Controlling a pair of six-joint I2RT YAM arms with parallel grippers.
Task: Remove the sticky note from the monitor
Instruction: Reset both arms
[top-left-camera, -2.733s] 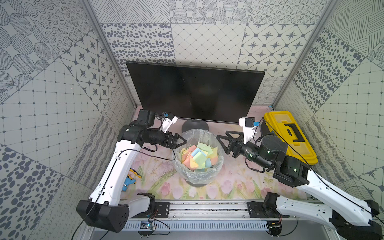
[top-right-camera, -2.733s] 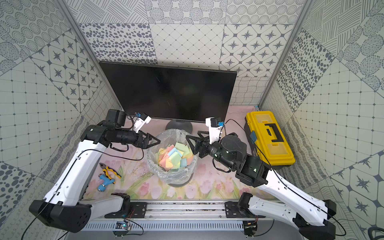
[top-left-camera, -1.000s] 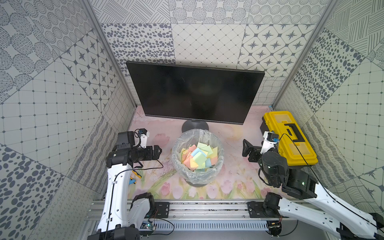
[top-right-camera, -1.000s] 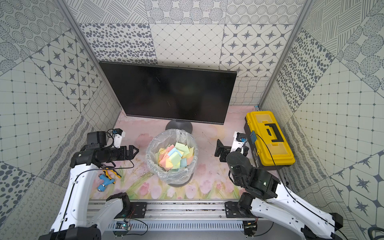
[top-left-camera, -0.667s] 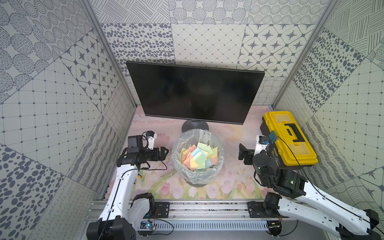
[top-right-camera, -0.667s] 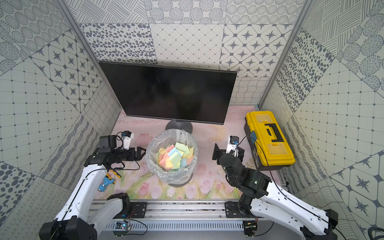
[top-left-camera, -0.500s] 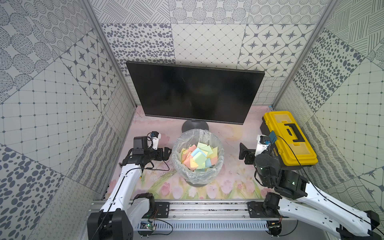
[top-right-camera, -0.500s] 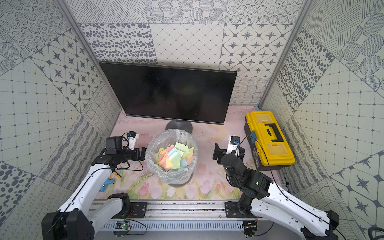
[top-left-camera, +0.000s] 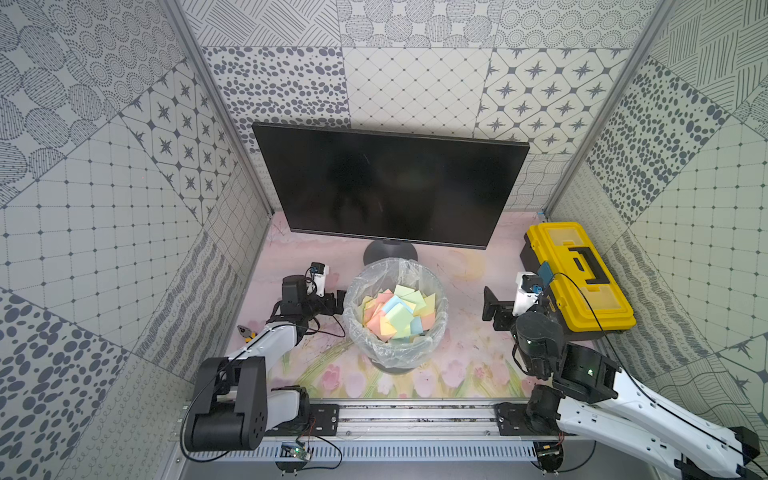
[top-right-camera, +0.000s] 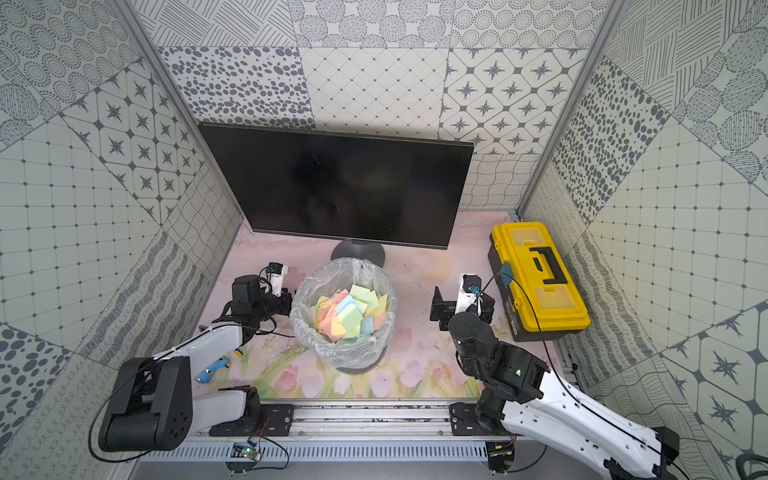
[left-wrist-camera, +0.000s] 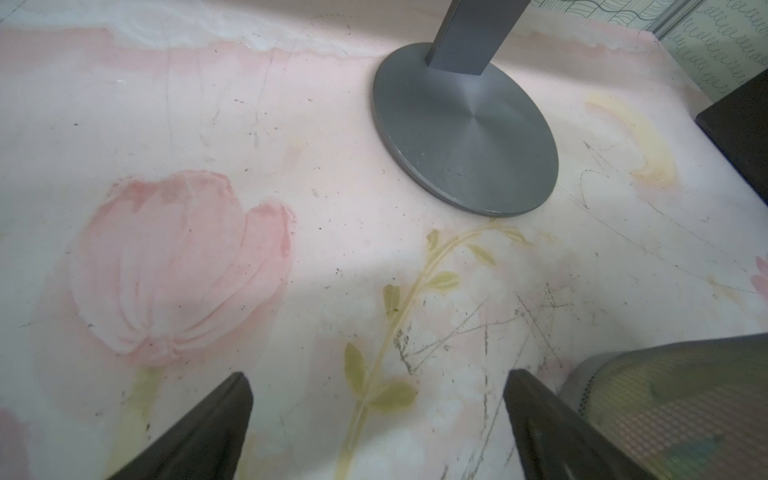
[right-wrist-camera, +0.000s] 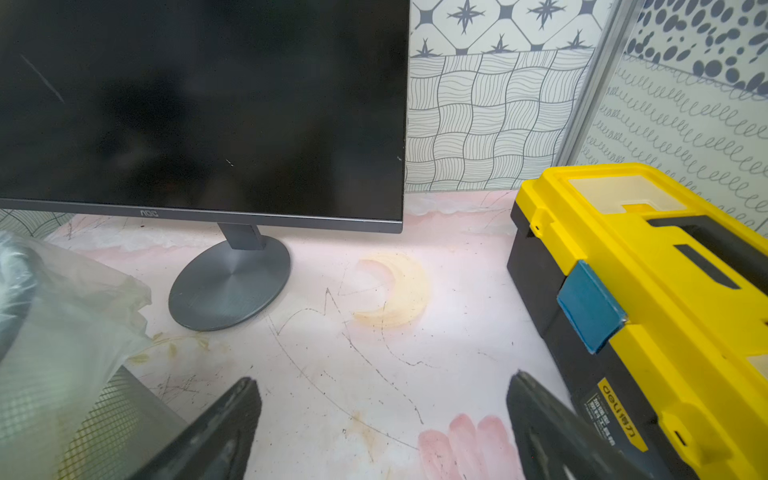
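Presently the monitor (top-left-camera: 386, 183) is standing upright at the back of the table (right-wrist-camera: 374, 353), its round base (left-wrist-camera: 465, 137) sitting just behind the lined bin (top-left-camera: 397, 357). No sticky note is showing on the dark screen in both top views, nor in the right wrist view. Coloured sticky notes (top-left-camera: 395, 313) are lying loose inside the bin.

Beside the bin wall the left gripper (left-wrist-camera: 376, 384) is hovering low, jaws spread wide with nothing between them. Between the bin and the yellow toolbox (top-left-camera: 582, 282) the right gripper (right-wrist-camera: 384, 384) is hovering, likewise spread and empty.

Judgement: the task is appearing complete, with no note left to take. Any further note would be handling as thin, limp, near-weightless paper, clinging by one gummed edge (the free edge opposite being the place to pinch) and peeling away under little force. The screen is looking easy to scratch, so fingertips should be keeping off the glass.
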